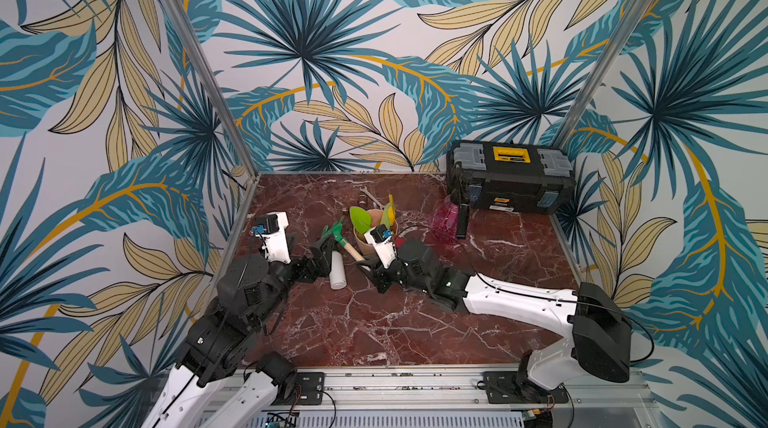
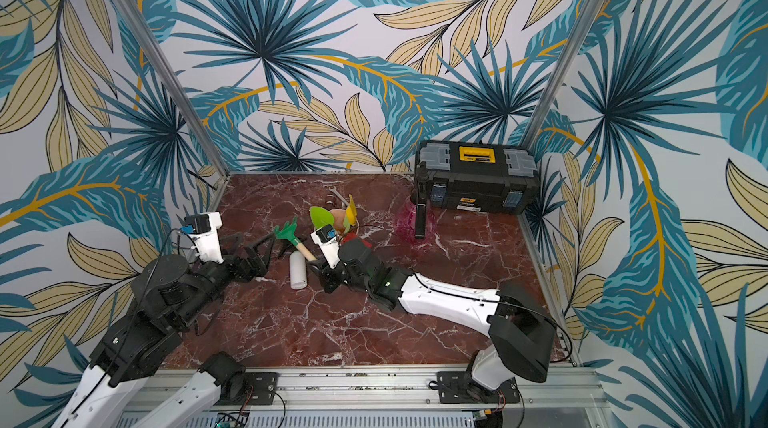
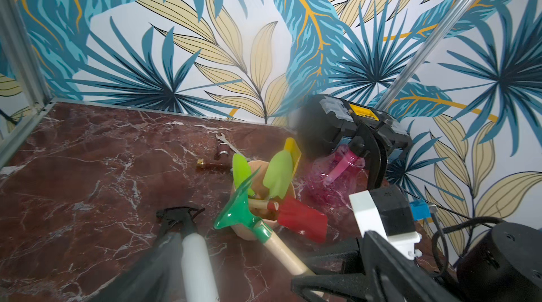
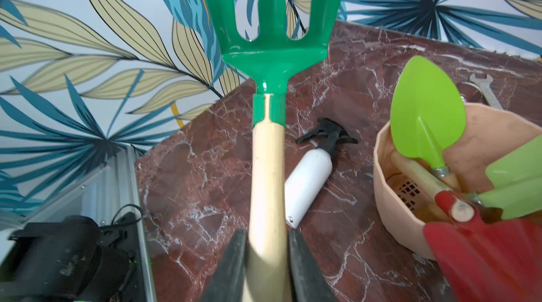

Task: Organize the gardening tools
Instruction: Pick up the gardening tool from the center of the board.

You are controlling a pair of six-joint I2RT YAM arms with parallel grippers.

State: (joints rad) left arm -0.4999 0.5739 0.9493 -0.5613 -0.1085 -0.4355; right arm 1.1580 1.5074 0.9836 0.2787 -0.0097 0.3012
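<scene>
My right gripper (image 4: 268, 256) is shut on the wooden handle of the dark green rake (image 4: 272, 51), which is held tilted, head up, just left of the peach pot (image 4: 393, 197). The pot holds two lime-green trowels (image 1: 360, 218) (image 1: 387, 213), the yellow scoop (image 1: 390, 200) and the red shovel (image 3: 302, 221), whose blade hangs over the rim. In both top views the right gripper (image 1: 365, 265) sits at the pot's near side. My left gripper (image 2: 257, 247) stands open and holds nothing, close beside the lying white spray bottle (image 2: 298, 270).
A silver wrench (image 3: 225, 143) and brass fittings (image 3: 211, 165) lie behind the pot. A pink spray bottle (image 1: 446, 218) stands to its right. A black toolbox (image 1: 511, 180) fills the back right corner. Metal frame rails edge the marble tabletop (image 1: 374, 322).
</scene>
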